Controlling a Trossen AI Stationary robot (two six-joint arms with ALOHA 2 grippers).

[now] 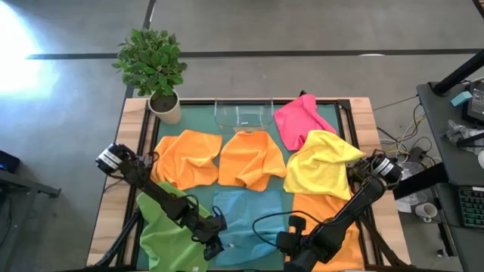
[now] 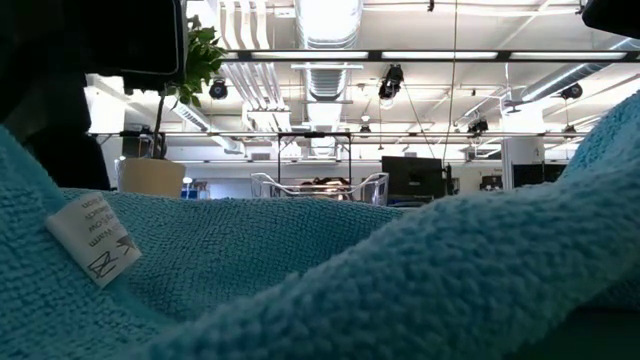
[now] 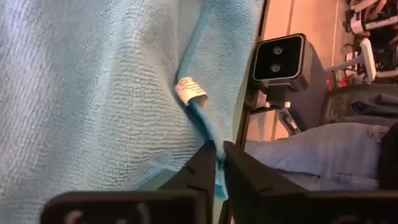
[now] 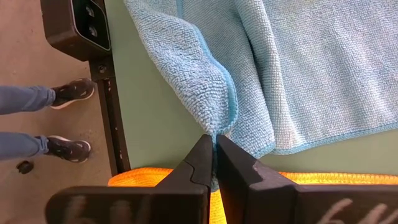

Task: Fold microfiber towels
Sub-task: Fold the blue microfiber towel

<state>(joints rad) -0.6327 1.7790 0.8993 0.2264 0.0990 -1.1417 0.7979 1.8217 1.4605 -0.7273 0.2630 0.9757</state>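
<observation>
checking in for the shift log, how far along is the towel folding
Done: nothing looks folded. In hand: the left tool and right tool each pinch an edge of the light blue towel. Left: the orange, yellow, pink and green towels lie crumpled.

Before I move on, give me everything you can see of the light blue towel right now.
The light blue towel is a fuzzy, looped-pile cloth with a stitched hem and a small white care label. It lies rumpled on the green mat at the table's near edge, between the green towel and an orange towel. The left pincer is shut on its hemmed edge near the label; the right pincer is shut on a bunched corner. Folds rise in front of the low camera.
</observation>
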